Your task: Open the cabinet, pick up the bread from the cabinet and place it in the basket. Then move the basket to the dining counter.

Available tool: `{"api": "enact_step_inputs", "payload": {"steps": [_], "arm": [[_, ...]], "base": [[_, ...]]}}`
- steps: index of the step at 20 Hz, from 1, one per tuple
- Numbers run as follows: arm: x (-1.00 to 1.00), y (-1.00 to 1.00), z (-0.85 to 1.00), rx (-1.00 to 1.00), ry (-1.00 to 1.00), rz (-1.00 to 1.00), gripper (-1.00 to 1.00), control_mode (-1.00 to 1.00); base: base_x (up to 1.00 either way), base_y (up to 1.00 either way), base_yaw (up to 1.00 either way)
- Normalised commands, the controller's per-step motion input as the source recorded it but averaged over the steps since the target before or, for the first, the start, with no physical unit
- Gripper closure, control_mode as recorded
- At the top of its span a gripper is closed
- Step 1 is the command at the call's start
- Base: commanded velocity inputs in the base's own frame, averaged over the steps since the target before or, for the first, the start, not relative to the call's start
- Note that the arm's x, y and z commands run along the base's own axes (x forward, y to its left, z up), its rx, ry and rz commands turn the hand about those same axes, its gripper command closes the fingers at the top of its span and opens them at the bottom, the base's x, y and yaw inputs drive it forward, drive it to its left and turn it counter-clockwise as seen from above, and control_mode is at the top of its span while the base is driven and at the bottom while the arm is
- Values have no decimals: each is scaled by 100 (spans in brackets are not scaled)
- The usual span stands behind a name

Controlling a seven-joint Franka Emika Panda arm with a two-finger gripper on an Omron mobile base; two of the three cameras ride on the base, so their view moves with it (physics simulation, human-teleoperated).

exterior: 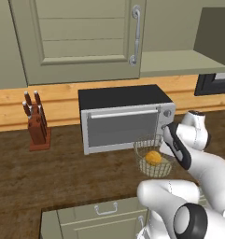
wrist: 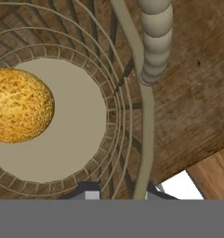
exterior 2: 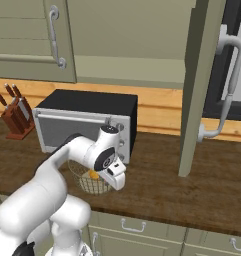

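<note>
Our gripper (wrist: 117, 191) has its two dark tips still apart with the rim of the basket (wrist: 148, 111) between them, one tip inside the wire wall and one outside, at about the six o'clock edge of the hand view. From the left base camera we see the hand (exterior: 177, 147) pressed against the basket's (exterior: 144, 163) three o'clock side, right in front of the toaster oven (exterior: 123, 119).

The bread (wrist: 18, 106) lies on the pale disc bottom, toward nine o'clock in the hand view, so we judge the pick-and-place part done (the cabinet (exterior 2: 202, 85) door hangs open at two o'clock in the right base view). The step in hand is the grip on the basket before carrying it off.

Next we would need a straight lift off the worktop (exterior 2: 162, 190), kept level so the bun does not roll over the low wire wall. A one-sided hold on a rim invites tilting, so we would go gently. The base must then drive to the dining counter, whose place we cannot tell from here.
</note>
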Motion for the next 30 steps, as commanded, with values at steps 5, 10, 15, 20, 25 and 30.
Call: {"api": "enact_step_inputs", "payload": {"steps": [5,10,15,20,25,30], "arm": [[-4,46,9,4,-2,-1,100,-100],[-26,59,44,0,-13,-1,100,-100],[-38,38,53,0,-20,0,100,-100],[-43,5,74,0,-6,0,100,-100],[-59,0,100,0,2,0,100,-100],[-89,0,100,0,1,-3,100,-100]], "base": [[0,0,0],[0,0,0],[0,0,0],[0,0,0],[0,0,0],[0,0,0]]}}
